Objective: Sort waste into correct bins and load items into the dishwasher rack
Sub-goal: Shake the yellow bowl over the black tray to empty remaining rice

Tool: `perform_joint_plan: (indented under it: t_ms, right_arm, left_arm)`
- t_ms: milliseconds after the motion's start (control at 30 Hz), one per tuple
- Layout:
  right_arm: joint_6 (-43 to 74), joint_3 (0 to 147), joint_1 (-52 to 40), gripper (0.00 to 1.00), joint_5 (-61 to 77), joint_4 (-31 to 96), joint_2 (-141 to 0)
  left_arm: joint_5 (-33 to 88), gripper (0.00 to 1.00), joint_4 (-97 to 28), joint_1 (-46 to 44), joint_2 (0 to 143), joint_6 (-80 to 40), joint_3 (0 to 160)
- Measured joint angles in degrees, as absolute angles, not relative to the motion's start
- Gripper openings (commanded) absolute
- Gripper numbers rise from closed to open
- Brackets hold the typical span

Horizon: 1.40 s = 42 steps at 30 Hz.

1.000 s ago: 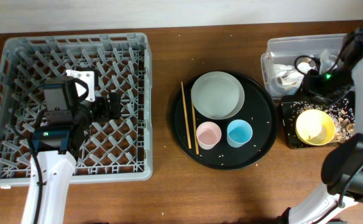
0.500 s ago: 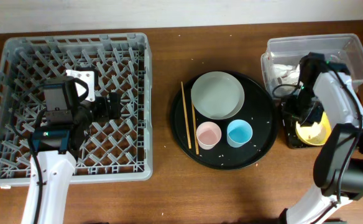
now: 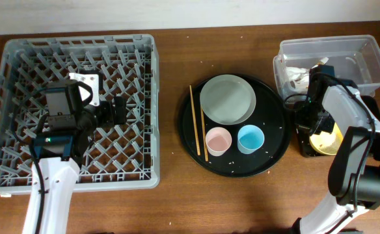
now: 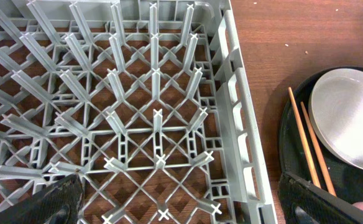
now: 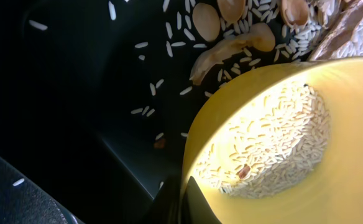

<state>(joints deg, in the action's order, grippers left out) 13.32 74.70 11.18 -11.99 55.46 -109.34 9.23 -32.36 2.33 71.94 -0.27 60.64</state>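
My right gripper [image 5: 184, 199] is shut on the rim of the small yellow bowl [image 5: 281, 143], tilted over the shallow black tray [image 5: 76, 93]; the bowl [image 3: 325, 136] holds rice grains and a brown scrap. Rice and brownish scraps [image 5: 243, 37] lie in the tray [image 3: 302, 133]. Crumpled white paper [image 3: 300, 75] lies in the clear tub [image 3: 362, 49]. The grey-green plate [image 3: 228, 99], pink cup [image 3: 218, 140], blue cup [image 3: 250, 138] and chopsticks [image 3: 196, 120] rest on the round black tray [image 3: 274, 153]. My left gripper [image 4: 181, 205] is open and empty over the grey dishwasher rack [image 3: 14, 58], also in the left wrist view [image 4: 231, 118].
In the left wrist view the plate [image 4: 349, 118] and chopsticks [image 4: 306, 146] show right of the rack wall. Scattered rice grains lie on the round tray and the brown table [image 3: 170, 208]. The right arm reaches across the tub and tray.
My right arm has swung from over the tub down to the black tray and taken the yellow bowl by its rim, tilting it. The left arm has not moved.
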Motion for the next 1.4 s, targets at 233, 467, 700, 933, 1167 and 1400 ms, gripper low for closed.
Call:
perform_joint_plan:
  t_ms: [233, 467, 700, 933, 1167, 1400]
  right_arm:
    - [11.55, 77.54, 11.20, 0.04, -11.09, 60.99, -109.40]
    - [0.54, 93.56, 15.99, 0.04, 5.54, 71.33, -101.01]
    - [-25.39, 87.26, 40.14, 0.04, 49.69, 73.73, -99.04]
    - [-36.03, 66.83, 45.25, 0.04, 77.41, 56.51, -99.26]
    - [-34.65, 66.46, 51.77, 0.04, 85.65, 55.59, -99.26]
    - [-32.01, 66.46, 54.61, 0.04, 86.65, 55.66, -99.26]
  left_arm:
    - [9.23, 0.99, -32.38, 2.33, 71.96, -0.27, 60.64]
    - [9.23, 0.99, -32.36, 2.33, 71.96, -0.27, 60.64]
    - [9.23, 0.99, -32.32, 2.33, 71.96, -0.27, 60.64]
    - [9.23, 1.00, -32.36, 2.33, 71.96, -0.27, 60.64]
    - [9.23, 0.99, -32.36, 2.33, 71.96, -0.27, 60.64]
    - [9.23, 0.99, -32.36, 2.33, 71.96, -0.27, 60.64]
